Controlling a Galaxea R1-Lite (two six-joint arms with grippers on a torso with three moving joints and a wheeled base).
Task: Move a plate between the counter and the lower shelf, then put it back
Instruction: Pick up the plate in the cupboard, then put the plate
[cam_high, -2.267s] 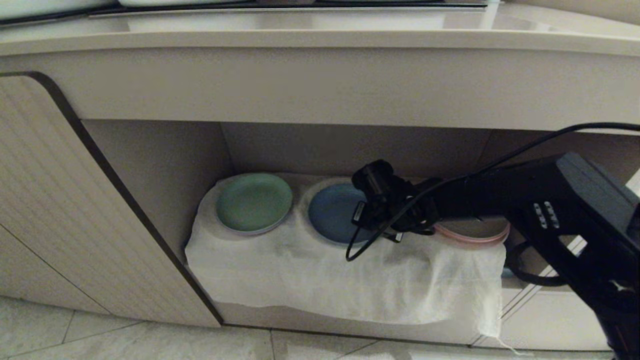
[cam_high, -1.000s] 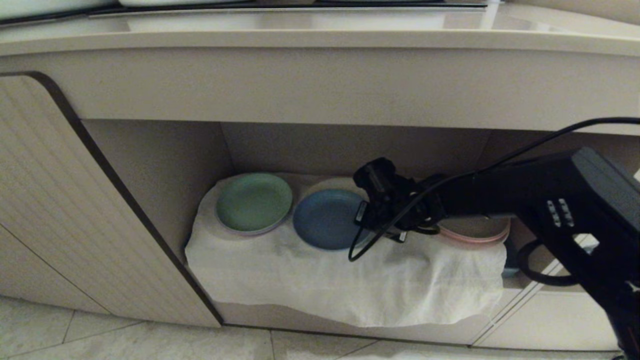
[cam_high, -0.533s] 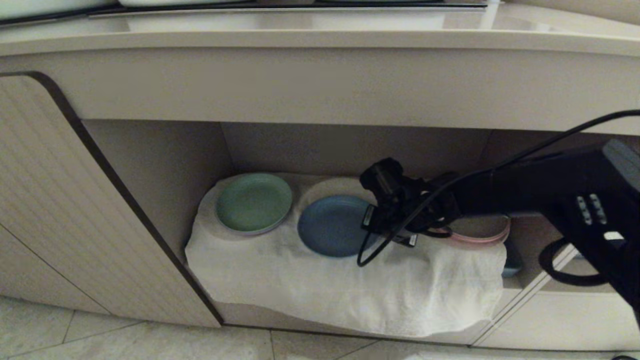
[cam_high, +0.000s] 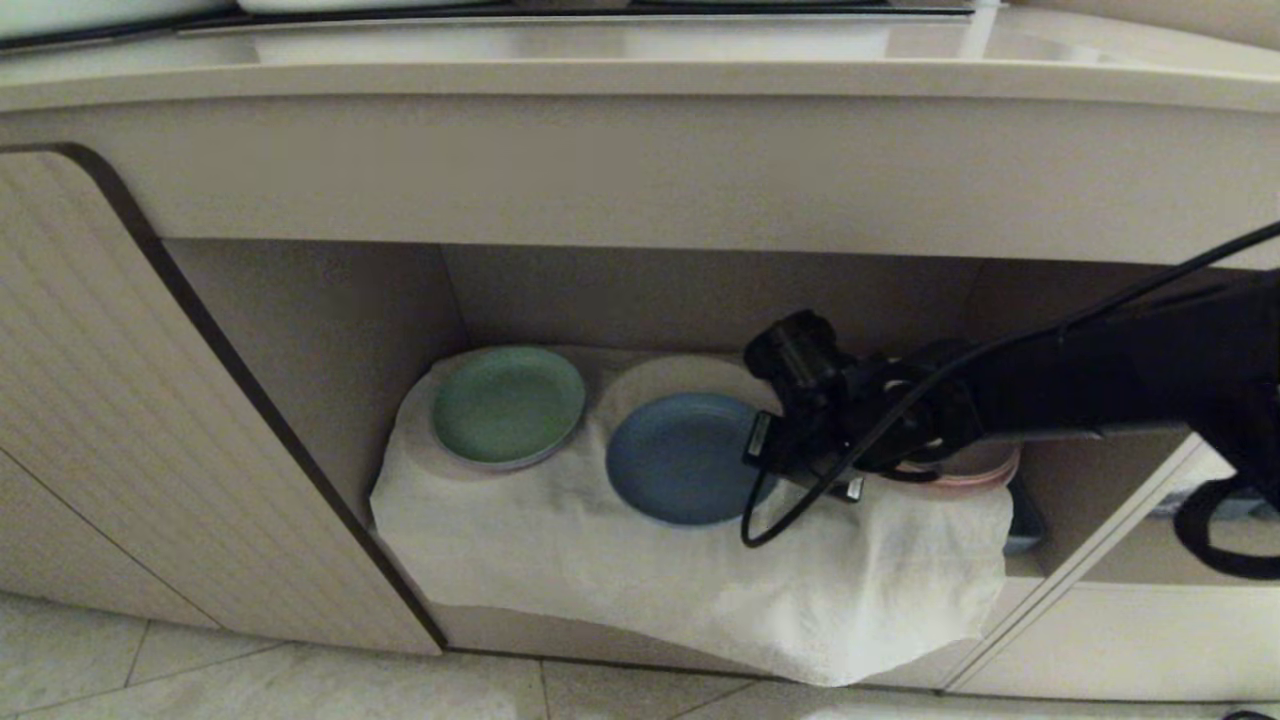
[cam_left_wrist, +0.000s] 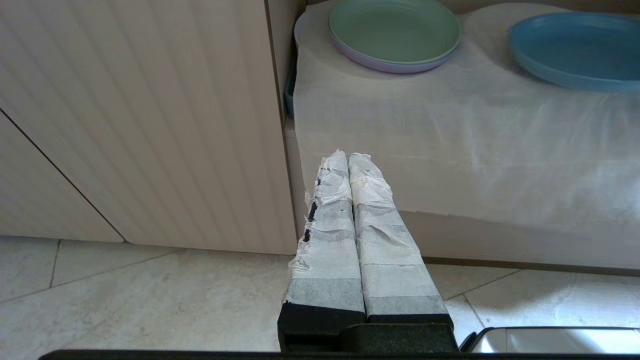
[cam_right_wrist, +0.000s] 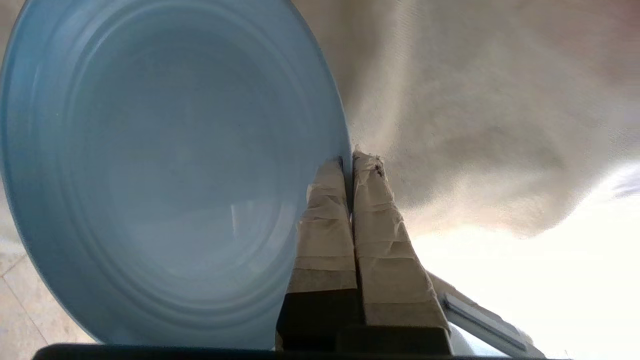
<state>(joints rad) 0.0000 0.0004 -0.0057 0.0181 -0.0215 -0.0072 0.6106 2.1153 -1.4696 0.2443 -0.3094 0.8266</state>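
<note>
The worktop (cam_high: 640, 80) ran above the lower shelf (cam_high: 330, 330), where a white cloth (cam_high: 620, 580) covered the base w/ a green plate (cam_high: 508, 405) at the shelf's left end. The blue plate (cam_high: 680, 457) sat mid-shelf, near the front, its right rim pinched in the right gripper (cam_right_wrist: 351, 160), so the plate lay left of that gripper. The left gripper (cam_left_wrist: 349, 159), closed & empty, hung outside the shelf, farther off.

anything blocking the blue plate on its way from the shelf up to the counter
The right gripper is shut on the plate by its rim. The shelf opening ahead looks clear, but the counter and its thick front panel overhang it, so the plate must come out forward before rising.
</note>
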